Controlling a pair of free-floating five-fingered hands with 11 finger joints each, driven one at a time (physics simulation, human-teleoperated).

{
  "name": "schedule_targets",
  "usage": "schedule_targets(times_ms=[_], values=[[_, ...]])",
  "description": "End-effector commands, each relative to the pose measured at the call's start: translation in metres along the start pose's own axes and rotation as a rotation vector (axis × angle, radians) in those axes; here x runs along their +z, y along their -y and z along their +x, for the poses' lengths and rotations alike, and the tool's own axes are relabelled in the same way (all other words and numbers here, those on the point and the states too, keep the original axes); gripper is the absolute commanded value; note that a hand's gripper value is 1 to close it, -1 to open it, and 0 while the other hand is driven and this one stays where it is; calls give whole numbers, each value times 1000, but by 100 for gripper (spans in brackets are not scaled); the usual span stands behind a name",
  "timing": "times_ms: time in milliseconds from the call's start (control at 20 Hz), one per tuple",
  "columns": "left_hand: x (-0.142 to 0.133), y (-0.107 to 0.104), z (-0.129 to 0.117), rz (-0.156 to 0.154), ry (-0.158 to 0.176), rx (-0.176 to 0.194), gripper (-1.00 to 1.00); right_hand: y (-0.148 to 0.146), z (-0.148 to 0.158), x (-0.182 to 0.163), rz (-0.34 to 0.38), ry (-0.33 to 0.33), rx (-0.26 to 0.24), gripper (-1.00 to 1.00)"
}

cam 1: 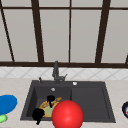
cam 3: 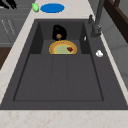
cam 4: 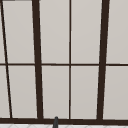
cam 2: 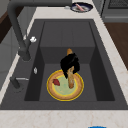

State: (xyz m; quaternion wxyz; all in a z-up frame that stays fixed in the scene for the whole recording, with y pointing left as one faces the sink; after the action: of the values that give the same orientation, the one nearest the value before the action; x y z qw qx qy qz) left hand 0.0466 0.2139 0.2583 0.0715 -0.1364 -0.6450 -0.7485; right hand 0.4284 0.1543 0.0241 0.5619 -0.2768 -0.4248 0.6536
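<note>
Your right hand [cam 1: 51, 99] grips a baguette [cam 2: 71, 77] in the sink's [cam 1: 105, 100] left basin.
Its fingers curl round the loaf, which is held tilted above the yellow plate [cam 2: 77, 92]. Your left hand [cam 1: 38, 114] is away from the sink; you cannot tell its finger state.

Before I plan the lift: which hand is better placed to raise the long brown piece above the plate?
Probably the right hand: it sits on the long brown piece over the plate. The left hand is away from the basin.
</note>
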Motion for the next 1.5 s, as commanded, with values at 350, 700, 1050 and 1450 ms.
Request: schedule_targets(times_ms=[350,700,1050,1450], values=[[0,0,0,0,0,0,0,30,-24,62,10,-19,29,100],[0,0,0,0,0,0,0,58,-43,103,14,-27,14,100],[0,0,0,0,0,0,0,86,-68,143,12,-23,8,100],[0,0,0,0,0,0,0,112,-98,190,11,-33,5,100]])
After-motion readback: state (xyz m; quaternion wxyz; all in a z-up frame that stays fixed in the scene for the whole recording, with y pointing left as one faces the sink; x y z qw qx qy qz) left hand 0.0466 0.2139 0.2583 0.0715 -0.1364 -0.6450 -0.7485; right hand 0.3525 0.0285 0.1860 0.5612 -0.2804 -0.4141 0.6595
